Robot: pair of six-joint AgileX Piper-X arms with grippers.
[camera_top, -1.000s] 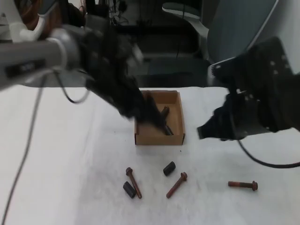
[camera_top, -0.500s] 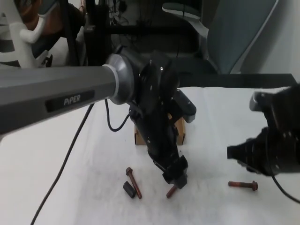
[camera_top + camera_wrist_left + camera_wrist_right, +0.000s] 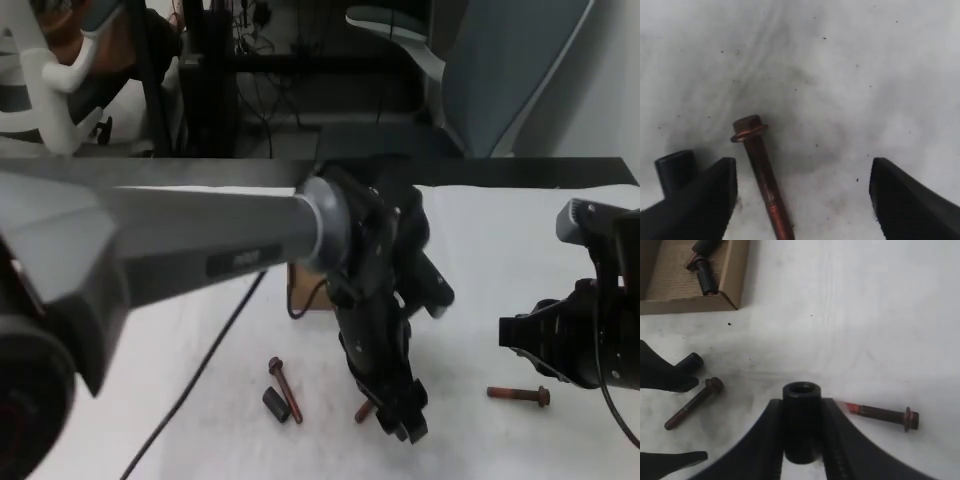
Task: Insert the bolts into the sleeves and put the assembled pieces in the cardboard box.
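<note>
Now the left gripper [image 3: 802, 166] hangs low over the white bench [image 3: 180, 420] with its fingers [image 3: 700, 195] spread wide. A rusty bolt [image 3: 760, 175] lies flat between them, touching neither, and a loose black sleeve [image 3: 674, 167] lies just beside one finger. The right gripper [image 3: 801, 406] hangs off to the right, its two fingers clamped on a second sleeve [image 3: 801, 432] whose open end faces the wrist camera. Just past it a second bolt [image 3: 882, 415] lies on the bench. Farther left, a third bolt [image 3: 285, 390] lies just beside a third sleeve [image 3: 275, 403]. The cardboard box [image 3: 737, 275] sits farther back, with assembled pieces [image 3: 702, 270] inside
</note>
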